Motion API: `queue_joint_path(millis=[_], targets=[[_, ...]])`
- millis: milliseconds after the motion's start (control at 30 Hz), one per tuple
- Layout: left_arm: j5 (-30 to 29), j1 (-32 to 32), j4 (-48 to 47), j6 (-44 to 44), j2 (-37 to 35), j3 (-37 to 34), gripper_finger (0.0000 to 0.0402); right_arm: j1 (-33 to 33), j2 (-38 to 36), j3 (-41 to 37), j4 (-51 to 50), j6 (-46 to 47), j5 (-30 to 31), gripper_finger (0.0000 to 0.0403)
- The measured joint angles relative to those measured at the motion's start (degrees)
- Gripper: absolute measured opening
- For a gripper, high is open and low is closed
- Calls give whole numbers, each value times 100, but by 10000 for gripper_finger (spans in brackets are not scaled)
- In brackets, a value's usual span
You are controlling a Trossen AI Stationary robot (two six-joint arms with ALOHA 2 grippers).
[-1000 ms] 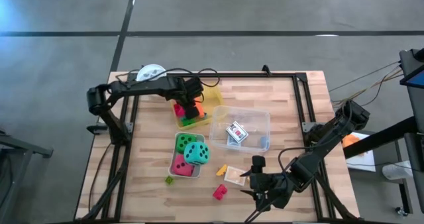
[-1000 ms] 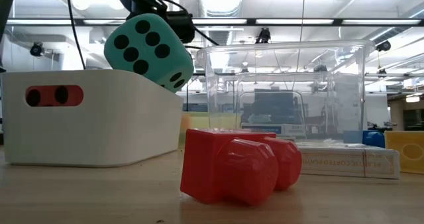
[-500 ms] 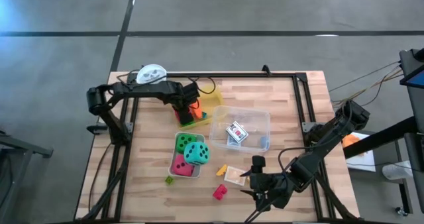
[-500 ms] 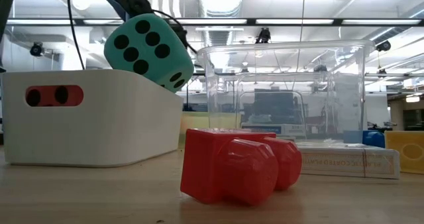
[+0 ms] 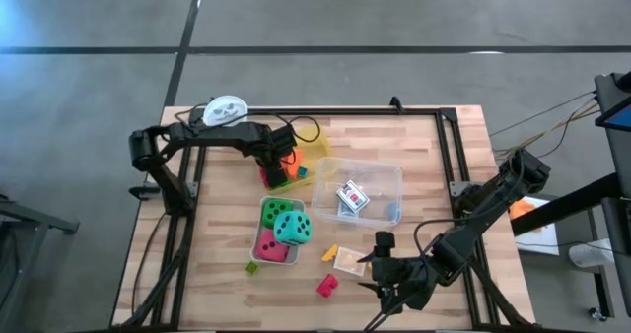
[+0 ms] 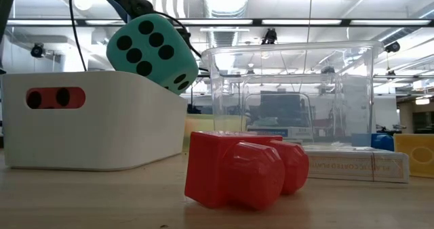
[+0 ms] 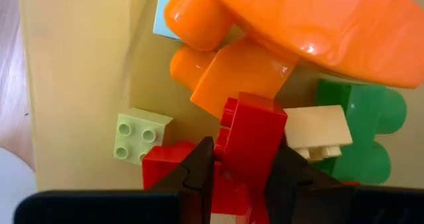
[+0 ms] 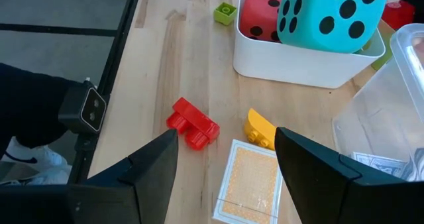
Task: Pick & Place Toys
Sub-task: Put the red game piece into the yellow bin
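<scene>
The left hand (image 7: 238, 177) is down in the yellow tray (image 5: 314, 142) at the far left part of the bench (image 5: 414, 161), its two dark fingers (image 7: 199, 174) pinching a red block (image 7: 252, 141) from either side. The block stands between the pads with its studded end pointing away from the wrist, and it sits in a crowded heap: an orange block (image 7: 232, 71) touches its far end, a cream block (image 7: 318, 128) and a green block (image 7: 361, 128) lie just beside it, another red piece (image 7: 162, 168) is against the near finger, and a pale green block (image 7: 139, 134) lies a little apart.

To do this step well, the hand should probably let go of the red block here, then go straight up out of the heap, slowly, so the block and its neighbours stay put rather than ride along. The grip looks centred, which should help; a sideways drag would likely spill the pile over the tray's low wall.

The right hand (image 8: 225, 177) waits well above the near right part of the bench with its fingers spread and nothing between them. Just ahead of it lie a card pack (image 8: 242, 177), a yellow block (image 8: 260, 128) and a red double block (image 8: 193, 122). Farther off stands a white bin (image 5: 281, 236) holding a teal die (image 5: 293, 227), a green die (image 5: 276, 210) and a red die (image 5: 270, 244), with a clear box (image 5: 389, 180) beside it.
</scene>
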Motion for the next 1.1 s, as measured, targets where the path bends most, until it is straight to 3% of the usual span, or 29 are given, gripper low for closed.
queue_joint_path(millis=[333, 1100], targets=[[13, -2, 0, 20, 0, 0, 81, 0, 0, 0, 0, 0, 1, 246], [-4, -4, -49, 17, -7, 2, 251, 0, 0, 0, 1, 2, 0, 246]])
